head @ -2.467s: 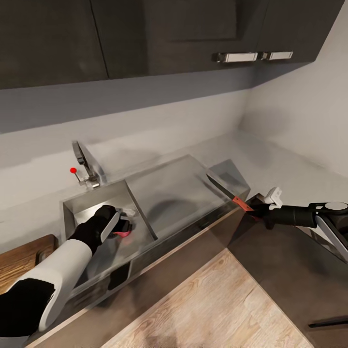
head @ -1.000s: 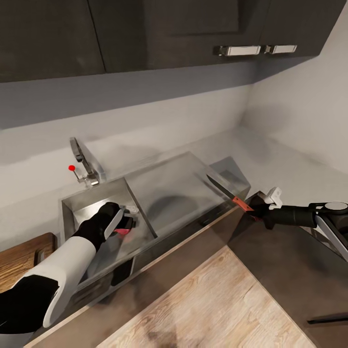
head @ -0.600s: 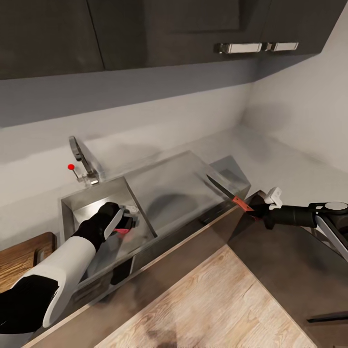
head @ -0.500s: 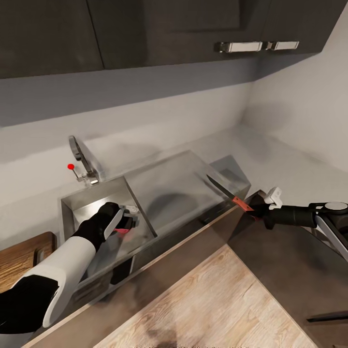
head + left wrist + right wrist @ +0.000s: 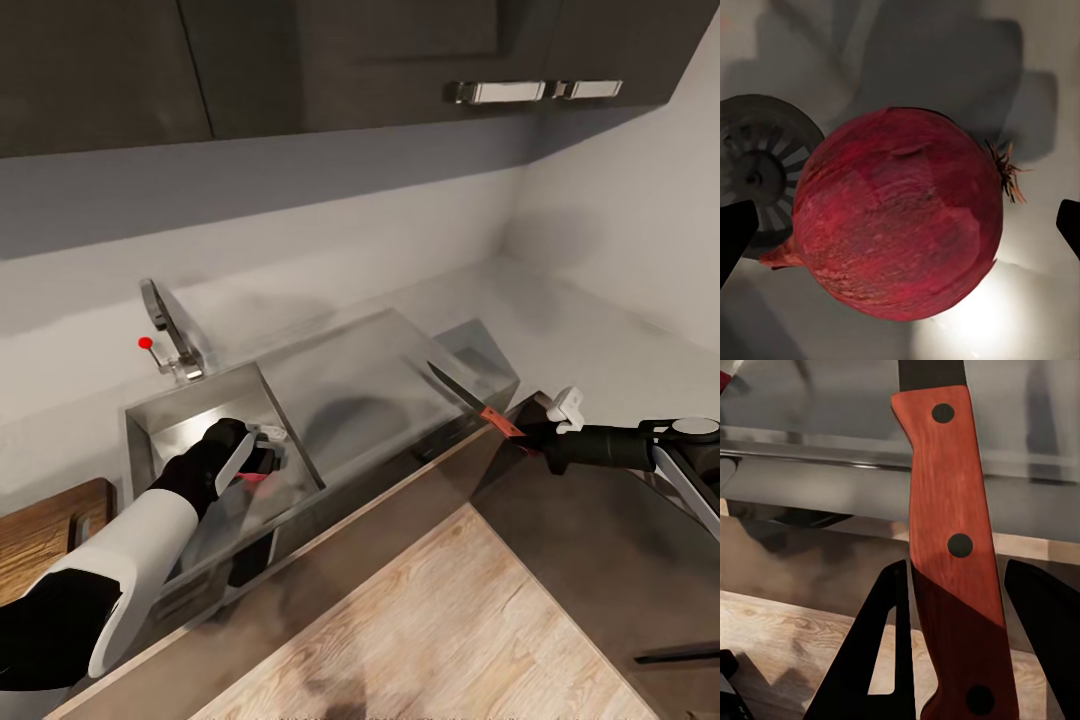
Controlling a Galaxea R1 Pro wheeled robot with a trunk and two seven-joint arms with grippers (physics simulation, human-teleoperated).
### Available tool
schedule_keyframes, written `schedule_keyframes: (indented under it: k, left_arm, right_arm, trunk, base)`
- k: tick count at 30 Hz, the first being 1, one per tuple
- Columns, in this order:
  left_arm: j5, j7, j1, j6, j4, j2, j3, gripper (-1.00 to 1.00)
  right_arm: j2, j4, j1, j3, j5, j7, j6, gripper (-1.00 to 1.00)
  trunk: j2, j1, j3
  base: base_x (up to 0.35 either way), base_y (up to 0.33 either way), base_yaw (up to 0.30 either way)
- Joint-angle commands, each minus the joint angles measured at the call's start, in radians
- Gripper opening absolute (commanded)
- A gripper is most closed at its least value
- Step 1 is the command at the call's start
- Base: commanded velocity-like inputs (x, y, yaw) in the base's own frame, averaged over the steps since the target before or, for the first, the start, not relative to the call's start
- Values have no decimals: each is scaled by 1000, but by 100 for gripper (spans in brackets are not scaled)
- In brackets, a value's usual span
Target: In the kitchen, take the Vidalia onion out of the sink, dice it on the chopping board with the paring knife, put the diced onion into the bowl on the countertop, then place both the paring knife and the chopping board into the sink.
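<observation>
Left tool [image 5: 262, 465] is down in the sink [image 5: 175, 425] basin, and the onion [image 5: 896, 214] sits between its two fingers [image 5: 733, 229], which stand wide on either side with gaps to the bulb, so nothing is gripped. The onion rests on the steel floor just beside the round drain [image 5: 761, 165]; from the head camera it shows as a sliver of pink [image 5: 254, 477] at the fingertips. Over on the right, the right tool [image 5: 530, 437] is clamped on the knife [image 5: 470, 395] by its reddish-brown handle [image 5: 949, 547], dark blade pointing out over the drainboard [image 5: 365, 385]. The faucet [image 5: 165, 330] stands at the back edge of the basin. The chopping board [image 5: 40, 525] lies on the table at the far left, partly behind the left arm.
</observation>
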Motion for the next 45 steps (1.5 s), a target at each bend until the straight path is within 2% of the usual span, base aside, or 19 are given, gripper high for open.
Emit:
schedule_keyframes:
  k: [1, 16, 17, 30, 40, 45]
  left_arm:
    - [11, 8, -1, 3, -1, 1, -7, 100]
    - [11, 8, -1, 2, -1, 1, -7, 100]
    - [11, 8, -1, 2, -1, 1, -7, -100]
    - [10, 8, -1, 1, -1, 3, -7, -100]
    - [11, 7, -1, 0, -12, 7, -7, -100]
    - [11, 3, -1, -21, -41, 8, -9, -100]
  right_arm:
    - [-1, 0, -1, 2, -7, -1, 7, -100]
    - [-1, 0, -1, 2, -7, -1, 7, -100]
    - [-1, 0, -1, 2, -7, -1, 7, -100]
    - [-1, 0, -1, 2, -8, -1, 7, -100]
    - [-1, 0, -1, 2, -8, -1, 7, -100]
    - [-1, 0, -1, 2, -8, -1, 7, -100]
  trunk:
    - [-2, 1, -3]
    - [-2, 1, -13]
    - [-2, 1, -13]
    - [-2, 1, -12]
    - [-2, 1, 2]
    - [-2, 1, 10]
  base:
    - [0, 0, 0]
    - [0, 0, 0]
    - [0, 0, 0]
    - [0, 0, 0]
    - [0, 0, 0]
    - [0, 0, 0]
